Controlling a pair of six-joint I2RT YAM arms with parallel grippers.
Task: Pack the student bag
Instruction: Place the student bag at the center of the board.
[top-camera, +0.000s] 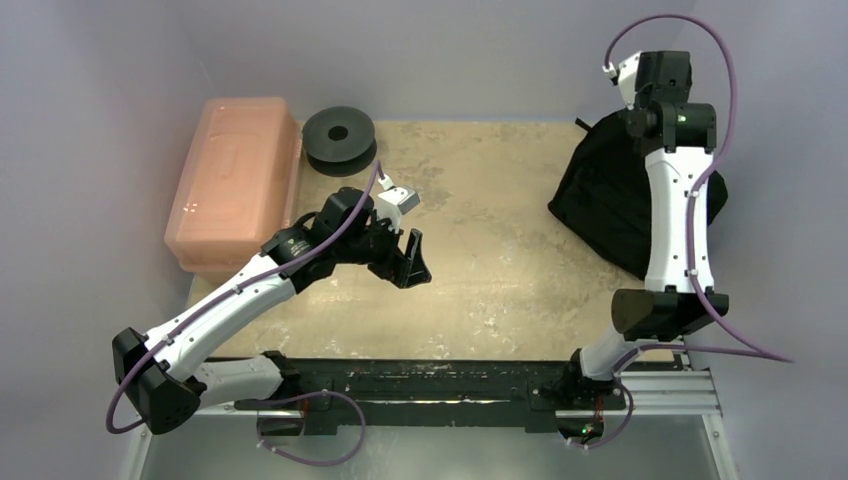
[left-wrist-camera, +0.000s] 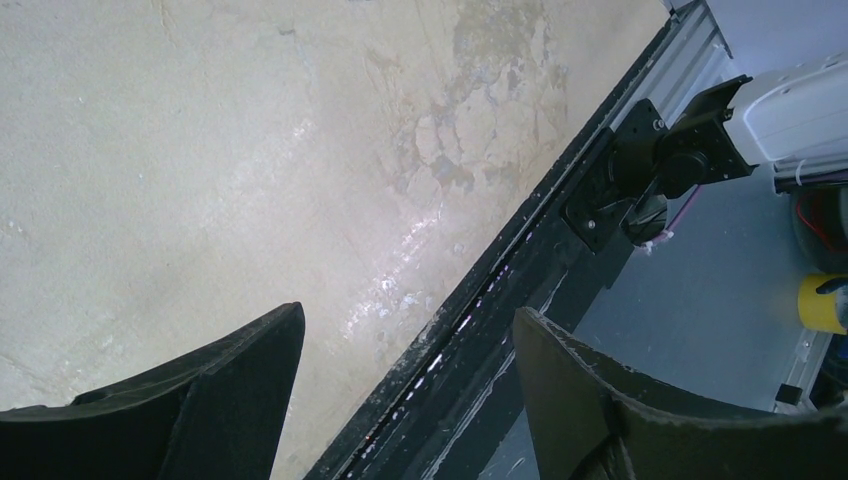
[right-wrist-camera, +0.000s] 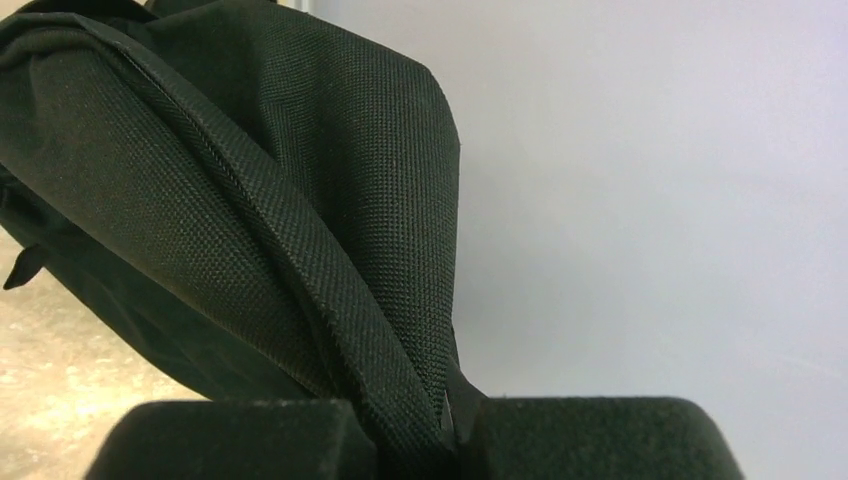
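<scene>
The student bag (top-camera: 600, 195), soft black fabric, slumps at the far right of the table against the wall. My right gripper (right-wrist-camera: 425, 425) is shut on a fold of the student bag (right-wrist-camera: 250, 200), and the woven cloth is pinched between its two pads. In the top view that gripper is hidden under its own wrist above the bag. My left gripper (top-camera: 405, 262) hangs open over the bare tabletop left of centre, far from the bag. Nothing is between its fingers (left-wrist-camera: 405, 325).
A pink translucent box (top-camera: 235, 180) lies at the far left, with a black round spool (top-camera: 340, 138) beside its far end. The black mounting rail (top-camera: 440, 385) runs along the near edge. The back wall stands close behind the bag.
</scene>
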